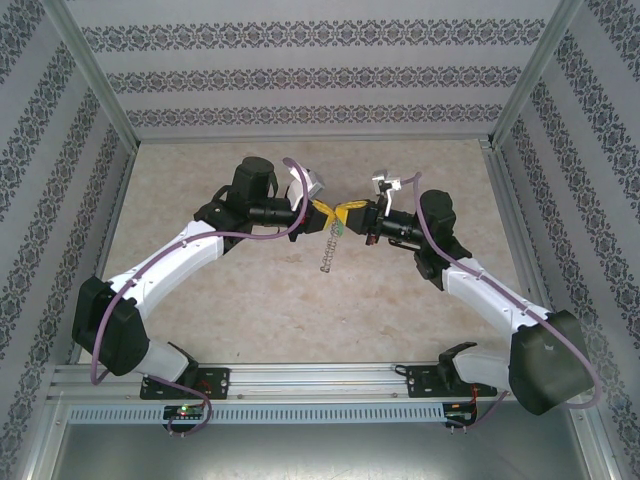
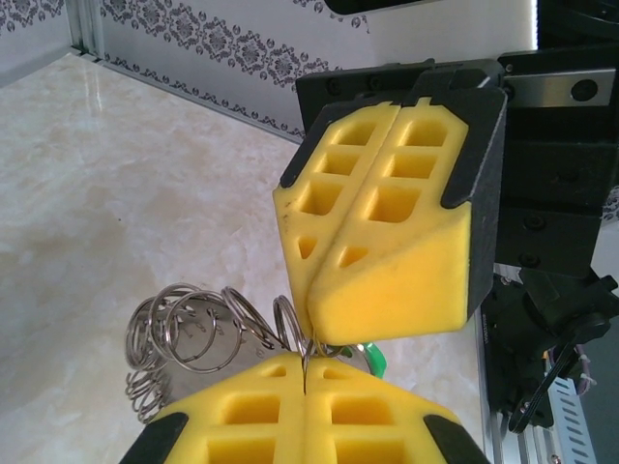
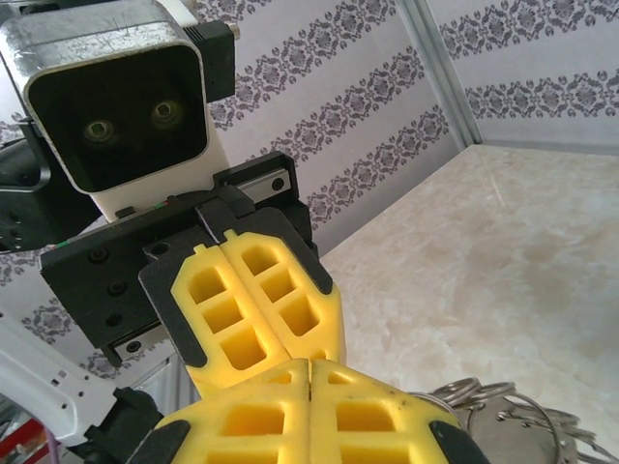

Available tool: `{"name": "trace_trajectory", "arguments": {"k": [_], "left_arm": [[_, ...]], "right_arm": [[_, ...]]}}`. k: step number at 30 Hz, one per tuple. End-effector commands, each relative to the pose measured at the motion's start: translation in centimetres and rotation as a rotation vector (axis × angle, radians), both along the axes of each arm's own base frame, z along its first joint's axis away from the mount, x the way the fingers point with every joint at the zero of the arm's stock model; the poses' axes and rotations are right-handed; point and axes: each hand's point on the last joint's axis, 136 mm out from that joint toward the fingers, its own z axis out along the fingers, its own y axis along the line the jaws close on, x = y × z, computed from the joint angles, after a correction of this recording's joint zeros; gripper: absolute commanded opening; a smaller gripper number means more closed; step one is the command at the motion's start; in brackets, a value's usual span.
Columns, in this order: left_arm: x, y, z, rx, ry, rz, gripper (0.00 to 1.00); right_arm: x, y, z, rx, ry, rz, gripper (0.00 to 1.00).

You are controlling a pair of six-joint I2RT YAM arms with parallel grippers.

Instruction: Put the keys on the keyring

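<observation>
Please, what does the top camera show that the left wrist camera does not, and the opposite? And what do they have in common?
Top camera: both whole arms, the rail carrying their bases, and the keyring hanging like a silvery chain over the table.
Left wrist camera: the keyring's separate silvery loops seen up close, and the green head of a key peeking out near them.
Both: the left gripper and the right gripper, shut, meeting tip to tip at the keyring.
</observation>
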Motion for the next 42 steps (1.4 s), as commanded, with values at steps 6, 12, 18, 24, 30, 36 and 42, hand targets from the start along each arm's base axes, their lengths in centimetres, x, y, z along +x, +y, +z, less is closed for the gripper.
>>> {"name": "trace_trajectory", "arguments": {"k": [6, 12, 18, 24, 30, 36, 42], "left_arm": [[-2.1, -1.6, 5.5, -0.159, -0.087, -0.101, 0.0], [-2.2, -1.4, 6.3, -0.181, -0.107, -0.088, 0.0], [-2.1, -1.3, 6.5, -0.185, -0.116, -0.077, 0.0], [-2.0, -1.3, 6.7, -0.192, -0.123, -0.07, 0.0], [-2.0, -1.3, 6.8, -0.194, -0.126, -0.066, 0.0], [-2.1, -1.2, 6.7, -0.187, -0.128, -0.072, 0.0], [-2.4, -1.1, 6.6, -0.167, -0.144, -0.087, 0.0]], "right_arm": [[1.2, -0.6, -2.6, -0.08, -0.015, -0.114, 0.0], [1.2, -1.0, -3.2, -0.083, -0.003, -0.124, 0.0], [1.2, -1.9, -3.3, -0.077, 0.004, -0.145, 0.0], [1.3, -2.5, -3.4, -0.069, 0.014, -0.158, 0.0], [1.2, -2.4, -3.2, -0.058, 0.019, -0.143, 0.0], [0.3, -2.8, -1.9, -0.031, 0.007, -0.13, 0.0], [-1.0, -4.0, -0.4, 0.003, -0.01, -0.146, 0.0]]}}
